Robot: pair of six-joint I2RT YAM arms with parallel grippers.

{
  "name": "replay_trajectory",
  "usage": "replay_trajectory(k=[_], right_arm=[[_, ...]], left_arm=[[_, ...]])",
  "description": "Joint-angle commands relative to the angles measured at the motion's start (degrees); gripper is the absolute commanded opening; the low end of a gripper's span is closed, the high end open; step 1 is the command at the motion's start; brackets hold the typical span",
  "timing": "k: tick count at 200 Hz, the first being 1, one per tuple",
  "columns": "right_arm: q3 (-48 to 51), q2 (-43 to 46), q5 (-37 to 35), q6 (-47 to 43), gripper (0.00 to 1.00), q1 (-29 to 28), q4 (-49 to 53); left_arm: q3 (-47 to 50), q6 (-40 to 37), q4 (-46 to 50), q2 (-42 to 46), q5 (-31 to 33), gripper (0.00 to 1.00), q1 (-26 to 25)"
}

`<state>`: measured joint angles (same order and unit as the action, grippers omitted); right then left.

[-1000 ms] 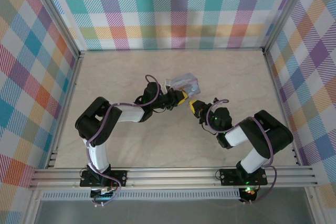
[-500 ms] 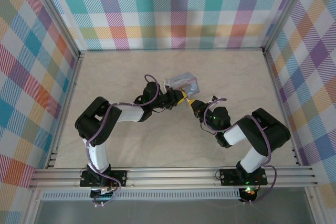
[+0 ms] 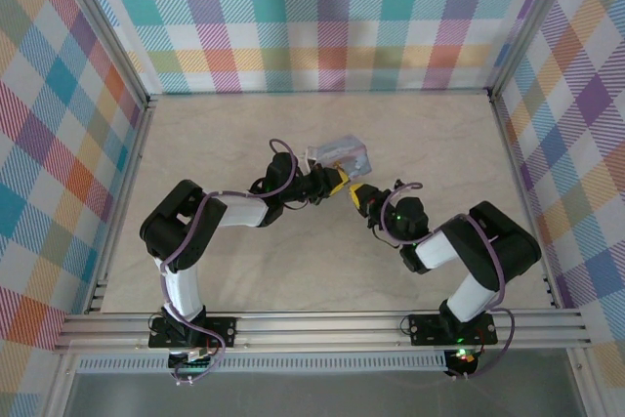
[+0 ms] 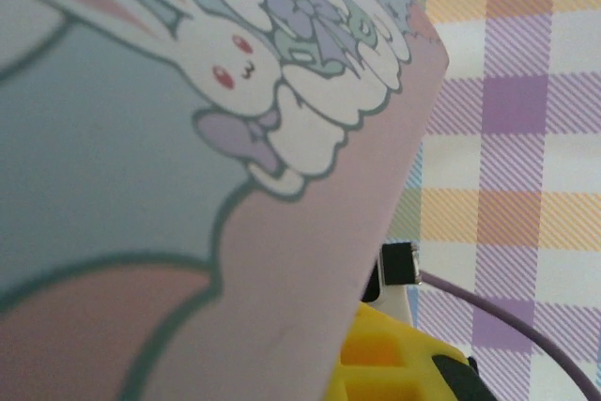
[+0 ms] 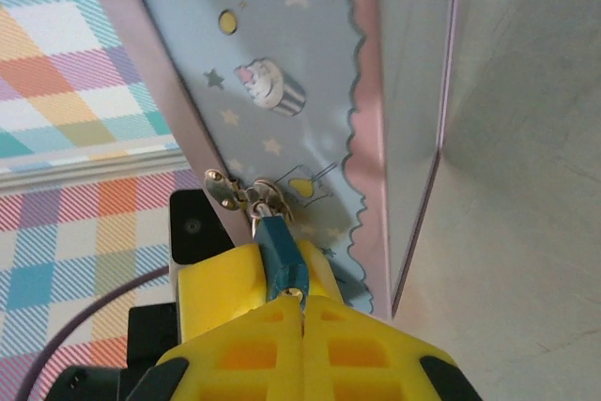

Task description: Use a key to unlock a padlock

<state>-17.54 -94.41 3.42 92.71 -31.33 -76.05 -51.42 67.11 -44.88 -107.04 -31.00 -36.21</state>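
The small teal-blue padlock (image 5: 280,249) hangs from a silver hasp (image 5: 246,192) on the light-blue tin (image 5: 282,63). Yellow fingers (image 5: 211,288) of my left gripper (image 3: 338,181) flank the lock body on both sides and are shut on it. My right gripper (image 5: 302,305) is shut, its tips pressed against the padlock's bottom end. A small silvery glint of the key (image 5: 297,294) shows at the seam, and the rest of it is hidden. From above, both grippers meet just below the tin (image 3: 342,154), the right gripper (image 3: 359,194) a little lower right.
The tin's pink-edged side (image 4: 310,260) stands very close in the left wrist view, with a yellow finger (image 4: 394,363) and a black camera block (image 4: 401,264) beside it. Plaid walls (image 3: 322,17) ring the beige table (image 3: 215,144).
My right gripper has edged up and left toward the left gripper and the padlock. The left arm and the tin have stayed in place.
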Motion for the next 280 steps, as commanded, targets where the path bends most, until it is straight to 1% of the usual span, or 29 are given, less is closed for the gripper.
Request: replay_trajectory(k=[1,32,45,77,100,119,126,153,178,197,222,251,259,280], right_arm=[[-3.20,-0.86,1.76,3.48,0.00,-0.07,-4.63],[-3.70,0.02,1.77,-1.81,0.00,0.48,-4.48],[-4.34,-0.91,2.01,-2.02,0.00,0.57,-4.54],[-7.98,-3.07,5.14,-3.87,0.00,0.13,-3.12],[-9.17,-2.23,5.01,-3.52,0.00,0.00,-0.04],[-9.31,-3.71,4.27,-1.46,0.00,0.17,-4.27],[-9.82,-4.02,4.79,-0.88,0.00,0.13,-4.42],[-10.87,-2.76,5.97,-2.44,0.00,-0.17,-0.94],[-10.05,-0.83,5.37,-3.59,0.00,-0.13,0.70],[-10.84,-0.34,6.72,-4.35,0.00,-0.13,1.88],[-9.40,0.25,6.64,-4.99,0.00,0.12,2.60],[-6.82,0.93,7.80,-5.64,0.00,0.74,2.88],[-6.02,1.49,8.23,-5.99,0.02,0.96,3.45],[-3.69,3.55,9.30,-7.62,0.13,1.44,6.48]], left_arm=[[0.49,1.00,-2.62,-0.18,-6.87,0.03,-2.03],[0.36,0.92,-2.63,-0.09,-7.42,0.03,-2.19],[0.22,0.74,-2.50,-0.09,-7.71,0.01,-2.29],[-0.52,-0.11,-1.99,-0.70,-9.71,0.00,-3.06],[-0.78,-1.02,-1.48,-0.88,-11.24,0.00,-4.07],[-0.77,-1.55,-1.00,-1.21,-12.20,0.00,-4.88],[-0.78,-1.55,-1.19,-1.39,-12.49,0.00,-5.03],[-0.82,-1.63,-1.79,-1.33,-13.45,0.00,-5.57],[-1.04,-1.89,-1.54,-1.06,-14.03,0.00,-5.69],[-1.43,-1.99,-1.21,-0.98,-14.59,0.00,-5.72],[-1.25,-3.46,1.28,-0.33,-13.37,0.00,-5.32],[0.26,-5.02,4.02,1.32,-9.96,0.00,-3.72],[0.27,-6.17,6.11,1.88,-9.12,0.00,-3.23],[0.22,-7.71,8.96,2.69,-7.46,0.00,-2.17]])
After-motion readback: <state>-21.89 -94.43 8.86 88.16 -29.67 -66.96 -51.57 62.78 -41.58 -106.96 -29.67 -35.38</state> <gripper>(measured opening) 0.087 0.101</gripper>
